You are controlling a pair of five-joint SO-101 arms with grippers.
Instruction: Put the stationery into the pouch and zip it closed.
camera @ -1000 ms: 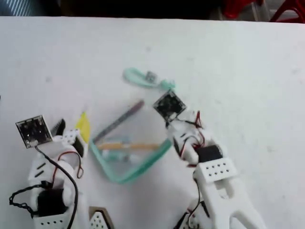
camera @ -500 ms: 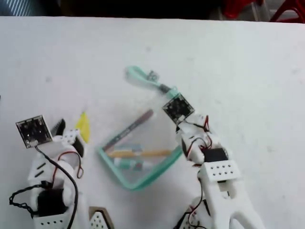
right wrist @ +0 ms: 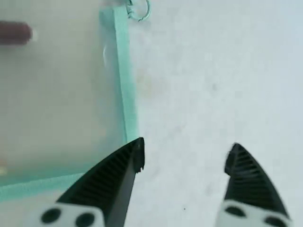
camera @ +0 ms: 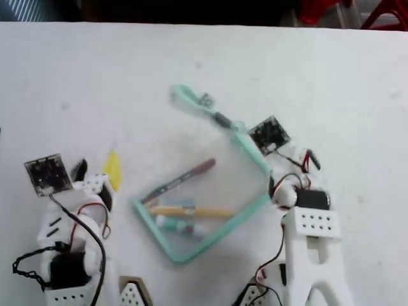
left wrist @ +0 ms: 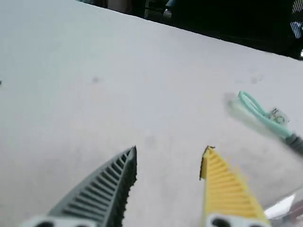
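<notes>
Left gripper (camera: 95, 167) sat at the left side of the white table (camera: 331, 83), low over it. Through its wrist camera I saw the grey finger and the yellow finger spread well apart with nothing held between them.

Just to its right lay the pouch (camera: 153, 227), a clear one with a mint-green border, flat on the table and turned at an angle. Through its clear face I could make out a dark pen (camera: 185, 178) lying slantwise, a yellow pencil (camera: 194, 211) beneath it, and a short green-and-white item (camera: 173, 224) touching the pencil. I could not tell from my screens whether the zip was drawn. From the pouch's far corner a green strap (camera: 186, 99) trailed off across the table, with a small metal ring (camera: 204, 99) beside it.

Further right, the right gripper (right wrist: 185, 150) hung at the pouch's right-hand edge. Its black fingers were wide apart and gripped nothing; one fingertip sat just over the green border near a corner, the other over the table, clear of the pouch.
</notes>
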